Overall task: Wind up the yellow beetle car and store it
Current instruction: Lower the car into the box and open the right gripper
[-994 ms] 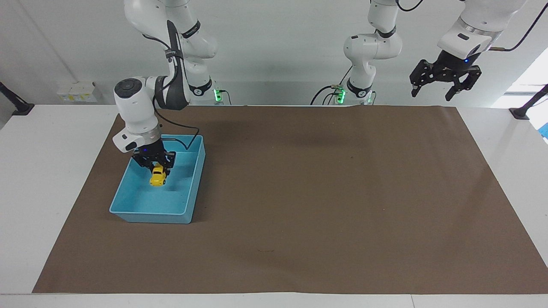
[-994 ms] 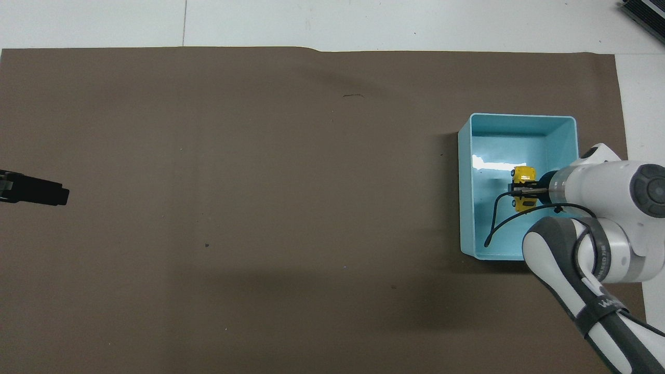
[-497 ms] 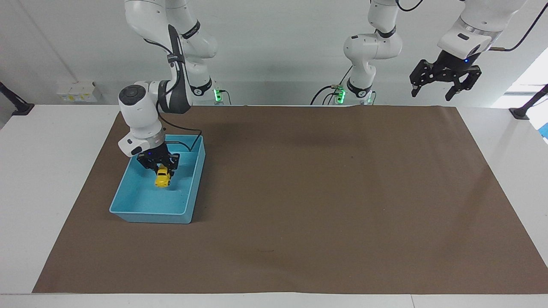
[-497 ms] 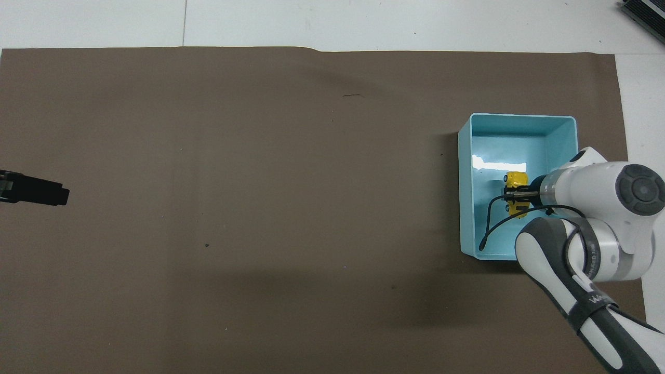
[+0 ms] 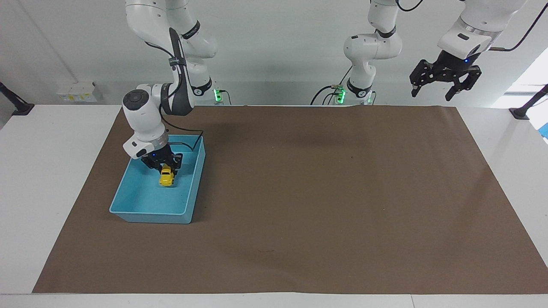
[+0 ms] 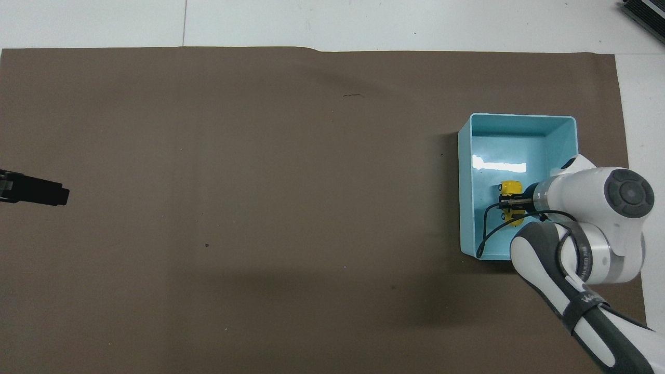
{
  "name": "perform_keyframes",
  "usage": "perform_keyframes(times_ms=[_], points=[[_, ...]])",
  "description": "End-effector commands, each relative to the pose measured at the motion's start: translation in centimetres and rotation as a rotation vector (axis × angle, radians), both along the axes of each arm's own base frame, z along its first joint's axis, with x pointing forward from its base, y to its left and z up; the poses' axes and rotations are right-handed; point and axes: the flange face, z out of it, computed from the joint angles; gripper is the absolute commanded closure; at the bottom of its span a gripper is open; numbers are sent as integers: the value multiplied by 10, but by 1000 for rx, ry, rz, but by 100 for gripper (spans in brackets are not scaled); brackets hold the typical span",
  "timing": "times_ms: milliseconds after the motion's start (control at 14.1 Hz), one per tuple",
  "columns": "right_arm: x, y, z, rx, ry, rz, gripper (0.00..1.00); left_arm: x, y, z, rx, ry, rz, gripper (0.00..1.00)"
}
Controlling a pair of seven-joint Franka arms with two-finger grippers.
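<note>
The light blue bin looked like smooth, glossy plastic, with glare on its floor. The brown mat appeared matt and paper-like. The yellow beetle car looked glossy.

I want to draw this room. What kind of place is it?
Probably a robot lab: two white arms work at a table with a brown mat. The right gripper holds a yellow toy car inside a blue bin.
</note>
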Motion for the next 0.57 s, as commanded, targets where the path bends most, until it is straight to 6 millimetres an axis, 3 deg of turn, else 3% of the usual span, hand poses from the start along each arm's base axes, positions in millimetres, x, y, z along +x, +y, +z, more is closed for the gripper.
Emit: perform_keyframes(times_ms=[0, 142, 497], points=[[2, 17, 1, 15, -8, 58, 1, -2, 1, 1, -7, 2, -7, 0], [6, 20, 7, 14, -17, 61, 0, -2, 1, 1, -7, 2, -7, 0], [30, 12, 55, 8, -3, 43, 0, -2, 1, 1, -7, 2, -7, 0]])
